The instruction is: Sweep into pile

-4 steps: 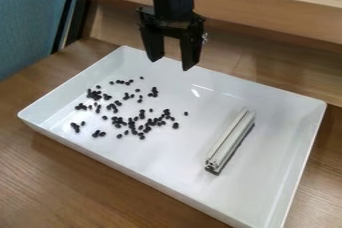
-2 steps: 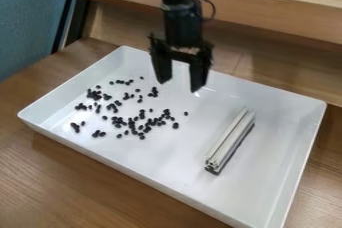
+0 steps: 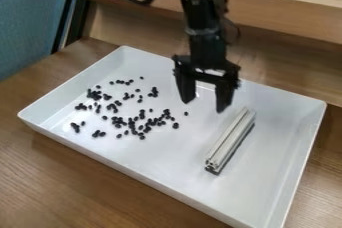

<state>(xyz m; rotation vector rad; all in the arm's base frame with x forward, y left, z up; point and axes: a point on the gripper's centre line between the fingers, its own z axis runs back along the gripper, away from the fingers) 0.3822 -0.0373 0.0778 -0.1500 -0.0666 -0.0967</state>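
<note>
Gripper [image 3: 205,105] open and empty, up-left of the bar [image 3: 230,141] in view. Bar lies in tray [image 3: 174,159], long axis upper right to lower left. Beans [image 3: 133,127] scattered left of bar. Likely next: down-right to bar, grip across that axis.

Tray [image 3: 167,159] on table [image 3: 40,172]. Small pieces [image 3: 176,125] scattered in tray, left half of view. Bar [image 3: 230,139] in tray, right of pieces, apart from them, slanting near-left to far-right. Raised ledge [image 3: 280,19] behind tray. Chair-like thing [image 3: 30,22] far left.
</note>
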